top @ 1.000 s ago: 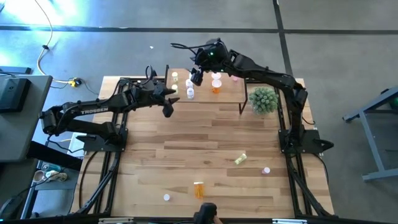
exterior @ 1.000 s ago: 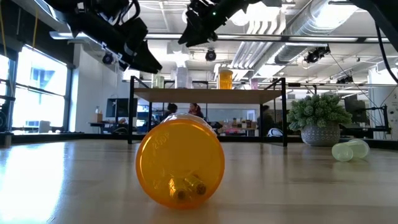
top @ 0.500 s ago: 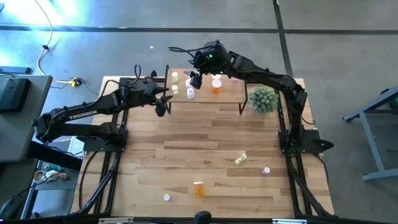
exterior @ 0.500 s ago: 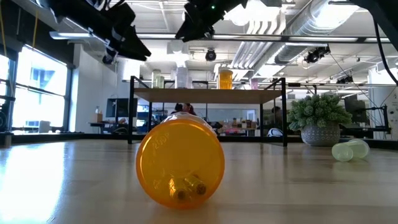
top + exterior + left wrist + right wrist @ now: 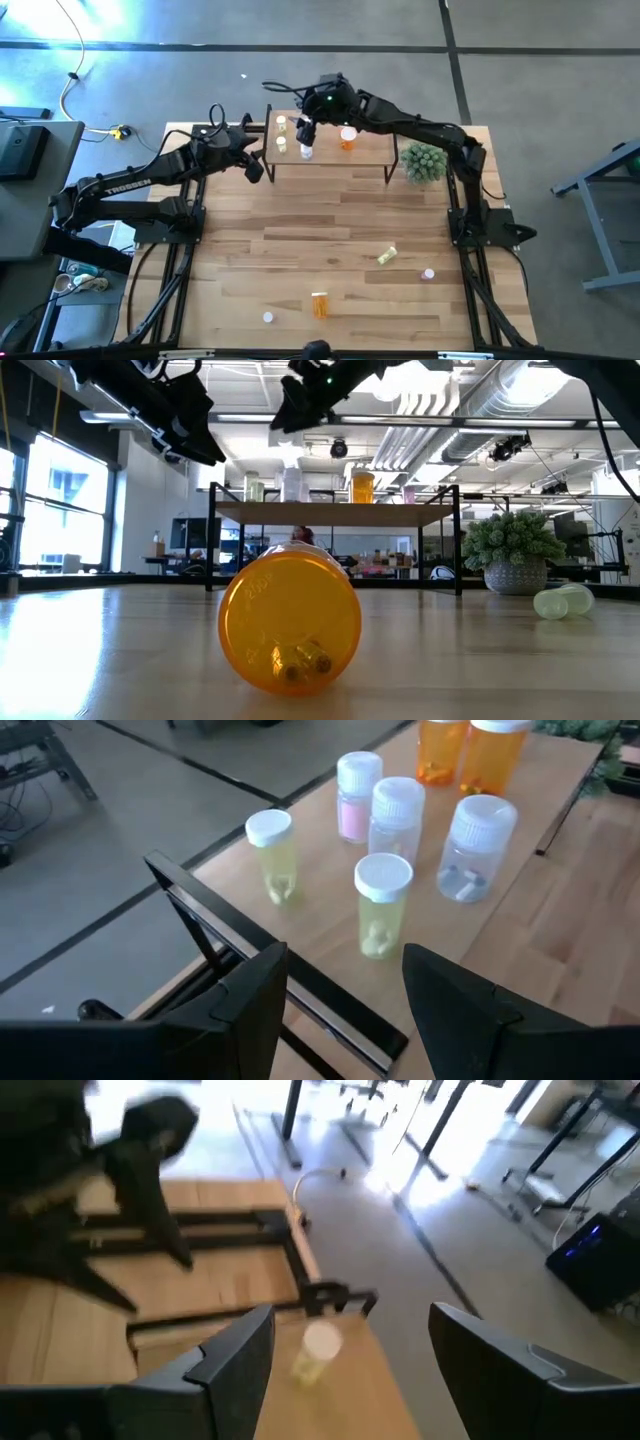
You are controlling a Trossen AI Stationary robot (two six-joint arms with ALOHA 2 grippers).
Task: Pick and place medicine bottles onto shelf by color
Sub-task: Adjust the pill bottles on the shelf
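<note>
The shelf (image 5: 330,150) stands at the table's far side with several bottles upright on its top: two yellow-green (image 5: 271,855) (image 5: 380,905), one pink (image 5: 357,795), two clear (image 5: 475,850), two orange (image 5: 443,750). My left gripper (image 5: 254,168) is open and empty just off the shelf's left end; it also shows in its wrist view (image 5: 345,1010). My right gripper (image 5: 304,128) is open and empty above the shelf's left half, over the clear bottles. An orange bottle (image 5: 319,304), a yellow-green one (image 5: 387,256), a pink one (image 5: 428,273) and a white one (image 5: 268,317) rest on the table.
A green spiky plant (image 5: 423,160) in a pot stands at the shelf's right end. In the low view the orange bottle (image 5: 290,620) lies on its side close to the near edge, and the yellow-green one (image 5: 560,600) lies at the right. The table's middle holds nothing.
My left gripper has drawn back from the shelf's near left corner toward the table's left and far edge. My right gripper has shifted a little toward the table's left above the shelf. No bottle has moved.
</note>
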